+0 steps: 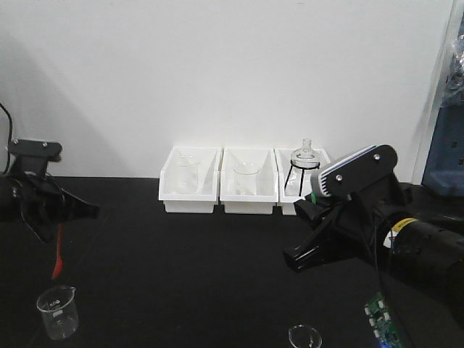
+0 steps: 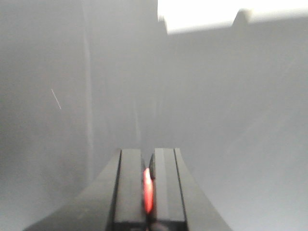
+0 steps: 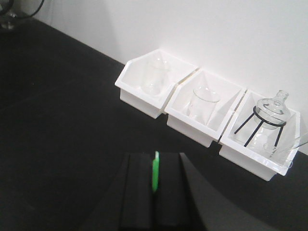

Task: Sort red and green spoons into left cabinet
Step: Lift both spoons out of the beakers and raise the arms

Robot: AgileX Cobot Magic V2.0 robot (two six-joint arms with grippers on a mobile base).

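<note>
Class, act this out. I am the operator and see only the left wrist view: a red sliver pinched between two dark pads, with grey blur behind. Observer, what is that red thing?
Observer: The front view shows it is the red spoon, hanging down from the left claw at the left end of the black table.
Operator: Is anything near it?
Observer: A clear beaker stands on the table close to the spoon's lower tip.
Operator: And the other arm?
Observer: The right claw is shut on the green spoon.
</note>
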